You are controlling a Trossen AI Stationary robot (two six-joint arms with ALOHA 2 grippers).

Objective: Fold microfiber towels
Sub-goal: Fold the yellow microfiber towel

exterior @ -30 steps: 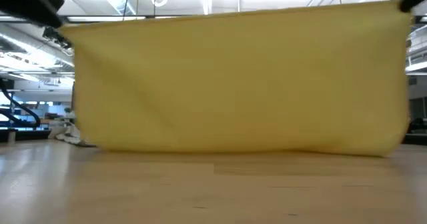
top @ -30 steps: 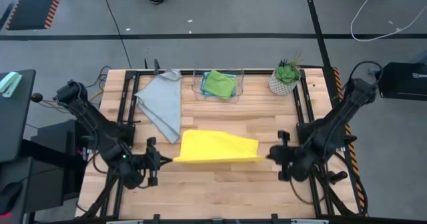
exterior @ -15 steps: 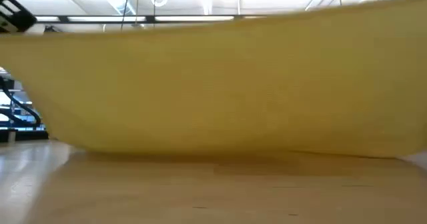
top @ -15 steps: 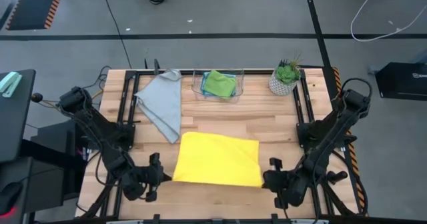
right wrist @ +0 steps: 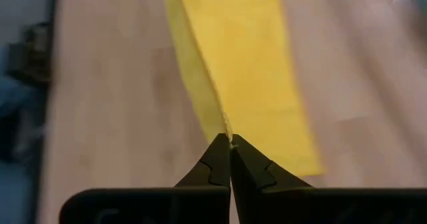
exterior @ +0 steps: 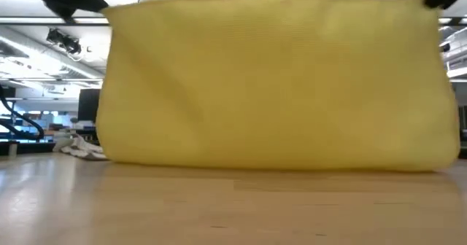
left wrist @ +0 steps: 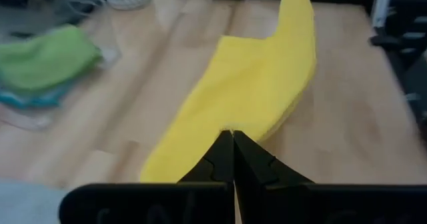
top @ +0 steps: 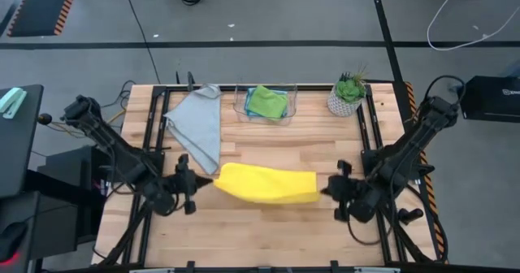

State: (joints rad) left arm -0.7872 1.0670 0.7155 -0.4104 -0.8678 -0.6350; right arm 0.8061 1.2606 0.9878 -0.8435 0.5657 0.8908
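While hanging mid-table, yellow towel point(top: 264, 184) pinched at opposite ends by left gripper point(top: 197, 183) and right gripper point(top: 329, 189), both clamped tight. Could sag or land crooked if either end slips or drops unevenly. Grey towel point(top: 199, 127) just beside, easily snagged.

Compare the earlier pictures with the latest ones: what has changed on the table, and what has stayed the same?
Both grippers, left and right, swung toward the table's front edge and back, still shut on the yellow towel, which spread flat and then bunched narrow again. The grey towel, green towel and plant stayed put.
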